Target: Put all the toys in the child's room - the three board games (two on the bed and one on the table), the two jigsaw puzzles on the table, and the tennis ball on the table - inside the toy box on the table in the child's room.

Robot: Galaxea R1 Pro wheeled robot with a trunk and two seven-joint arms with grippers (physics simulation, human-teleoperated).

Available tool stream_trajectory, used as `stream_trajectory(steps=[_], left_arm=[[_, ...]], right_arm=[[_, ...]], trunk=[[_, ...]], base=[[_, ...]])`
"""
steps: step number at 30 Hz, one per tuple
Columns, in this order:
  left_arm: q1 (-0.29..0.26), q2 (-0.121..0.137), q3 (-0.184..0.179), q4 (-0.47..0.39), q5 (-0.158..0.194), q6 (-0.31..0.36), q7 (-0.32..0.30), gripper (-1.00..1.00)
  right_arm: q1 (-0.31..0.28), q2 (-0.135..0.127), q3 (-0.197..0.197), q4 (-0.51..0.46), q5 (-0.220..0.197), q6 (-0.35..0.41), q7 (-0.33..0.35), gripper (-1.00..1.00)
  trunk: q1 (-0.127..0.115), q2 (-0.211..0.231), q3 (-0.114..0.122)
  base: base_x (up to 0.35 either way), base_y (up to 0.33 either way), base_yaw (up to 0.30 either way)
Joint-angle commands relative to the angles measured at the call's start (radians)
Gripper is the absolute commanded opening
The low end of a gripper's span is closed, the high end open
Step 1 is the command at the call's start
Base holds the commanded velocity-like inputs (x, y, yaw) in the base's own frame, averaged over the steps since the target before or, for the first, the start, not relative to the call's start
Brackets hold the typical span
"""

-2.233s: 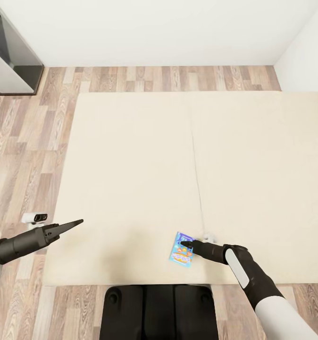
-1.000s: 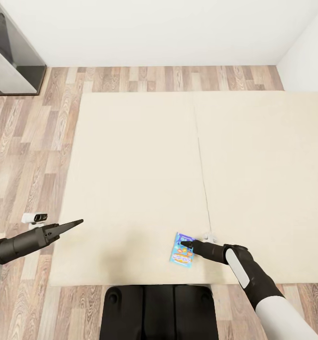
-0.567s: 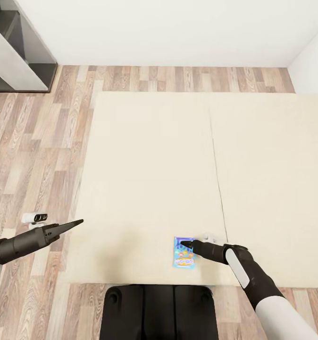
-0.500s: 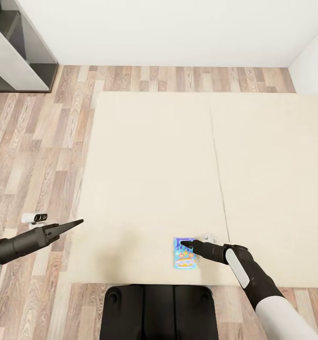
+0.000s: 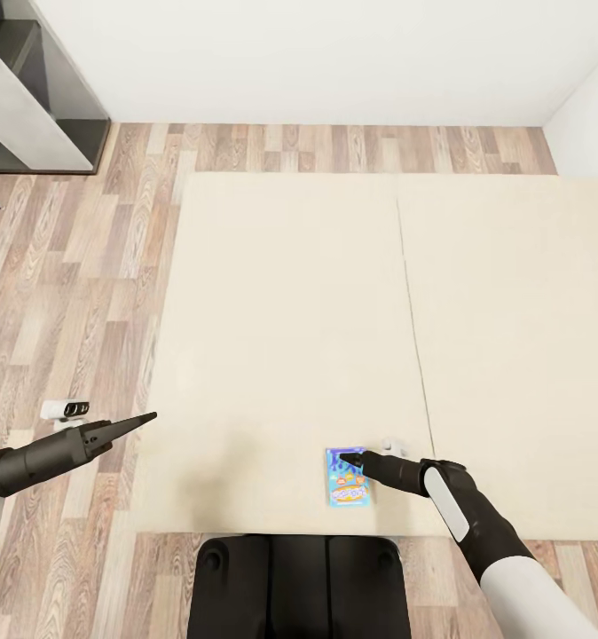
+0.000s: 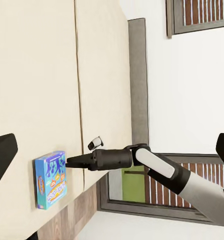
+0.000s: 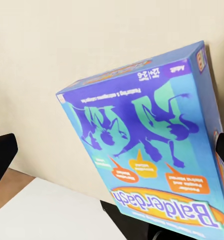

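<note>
Blue board game [image 5: 347, 477]: near the bed's [image 5: 281, 302] front edge, broad bare mattress beyond. Right gripper [image 5: 347, 460]: apparently pinching the box, fingers spread. Left gripper [image 5: 148, 415]: over the bed's side edge, closure indiscernible.

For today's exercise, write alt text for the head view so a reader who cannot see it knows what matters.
The right gripper holds a blue, colourfully printed board game near the front edge of a bare beige bed. The left gripper points inward above the bed's left edge, holding nothing. Wood-plank floor and white walls surround the bed.
</note>
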Motion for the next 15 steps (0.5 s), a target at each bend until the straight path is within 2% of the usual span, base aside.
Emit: stream_trajectory(steps=[1, 10, 15], left_arm=[[0.000, 0.000, 0.000, 0.000, -0.001, 0.011, -0.004, 1.00], [-0.001, 0.000, 0.000, 0.000, -0.001, 0.011, -0.004, 1.00], [-0.001, 0.000, 0.000, 0.000, -0.001, 0.011, -0.004, 1.00]], right_arm=[[0.000, -0.001, 0.002, -0.001, -0.001, 0.003, 0.001, 1.00], [0.000, -0.001, 0.002, -0.001, -0.001, 0.003, 0.001, 1.00], [0.000, -0.002, 0.002, -0.001, -0.001, 0.003, 0.001, 1.00]], trunk=[[0.001, -0.002, -0.001], [0.001, -0.002, -0.001], [0.001, -0.002, -0.001]], base=[[0.000, 0.000, 0.000], [0.000, 0.001, 0.000], [0.034, 0.068, 0.000]])
